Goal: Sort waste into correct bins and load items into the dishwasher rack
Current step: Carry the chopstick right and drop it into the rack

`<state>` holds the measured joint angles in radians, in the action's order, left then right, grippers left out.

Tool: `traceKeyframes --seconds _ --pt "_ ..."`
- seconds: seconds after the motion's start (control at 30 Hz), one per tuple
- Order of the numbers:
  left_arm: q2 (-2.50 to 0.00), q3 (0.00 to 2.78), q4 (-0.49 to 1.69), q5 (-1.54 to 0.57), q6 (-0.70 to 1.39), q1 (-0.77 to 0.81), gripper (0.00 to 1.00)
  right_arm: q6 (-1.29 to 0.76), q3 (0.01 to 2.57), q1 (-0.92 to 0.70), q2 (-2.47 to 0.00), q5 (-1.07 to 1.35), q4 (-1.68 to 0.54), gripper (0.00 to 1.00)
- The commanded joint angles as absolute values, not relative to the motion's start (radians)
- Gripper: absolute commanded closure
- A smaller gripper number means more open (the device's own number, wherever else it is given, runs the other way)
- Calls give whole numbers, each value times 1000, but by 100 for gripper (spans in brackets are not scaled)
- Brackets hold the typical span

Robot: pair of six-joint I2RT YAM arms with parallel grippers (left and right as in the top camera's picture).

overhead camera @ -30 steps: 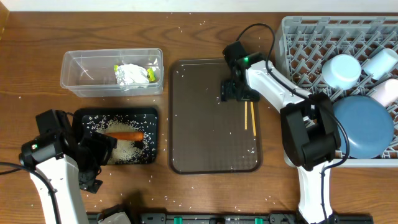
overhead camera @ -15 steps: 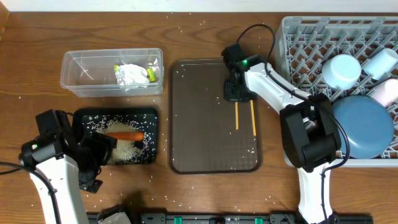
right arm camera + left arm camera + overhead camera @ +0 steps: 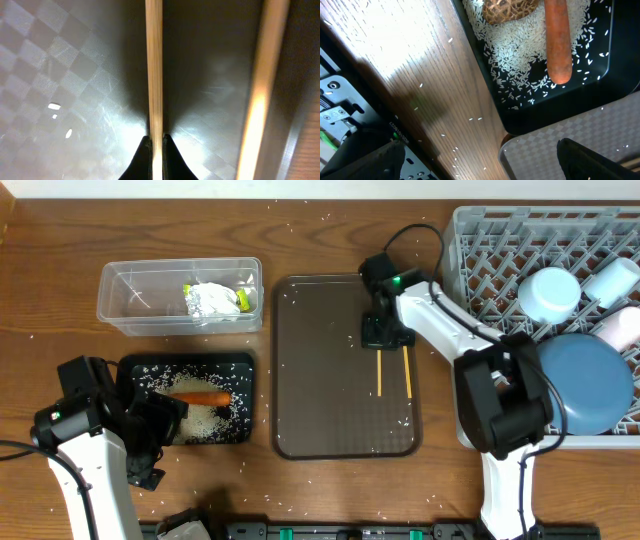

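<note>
My right gripper (image 3: 381, 340) is down on the brown serving tray (image 3: 330, 410), shut on one wooden chopstick (image 3: 379, 372) (image 3: 154, 75) near its middle. The right wrist view shows that stick pinched between the black fingertips (image 3: 167, 152). A second chopstick (image 3: 407, 372) (image 3: 262, 90) lies loose just to its right. The orange carrot (image 3: 205, 397) (image 3: 557, 40), a brown lump (image 3: 510, 10) and rice fill the black tray (image 3: 135, 367). My left gripper (image 3: 150, 445) (image 3: 480, 167) is open and empty beside that tray. The crumpled wrapper (image 3: 213, 300) lies in the clear tub (image 3: 125, 300).
The grey dishwasher rack (image 3: 490, 240) at the right holds a dark-blue plate (image 3: 585, 385), a light-blue cup (image 3: 550, 292) and a white cup (image 3: 612, 278). Rice grains are scattered over the wooden table (image 3: 330, 220) and the serving tray.
My right gripper has shut on one chopstick. That stick has shifted left, away from the other. The left arm has not moved.
</note>
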<state>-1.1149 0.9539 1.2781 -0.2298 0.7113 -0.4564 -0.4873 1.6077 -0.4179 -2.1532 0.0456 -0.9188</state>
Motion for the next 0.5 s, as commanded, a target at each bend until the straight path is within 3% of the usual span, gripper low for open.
traceKeyframes --seconds 0.0,0.2,0.47 --pt "-1117 954 1281 -220 723 -462 2 -407 1617 -344 -2004 68 -916 99" --pt "-1117 954 1280 -220 723 -462 2 -327 1624 -165 -1810 73 -900 99" --pt "-1117 954 1281 -220 723 -462 2 -24 1624 50 -1694 143 -829 99"
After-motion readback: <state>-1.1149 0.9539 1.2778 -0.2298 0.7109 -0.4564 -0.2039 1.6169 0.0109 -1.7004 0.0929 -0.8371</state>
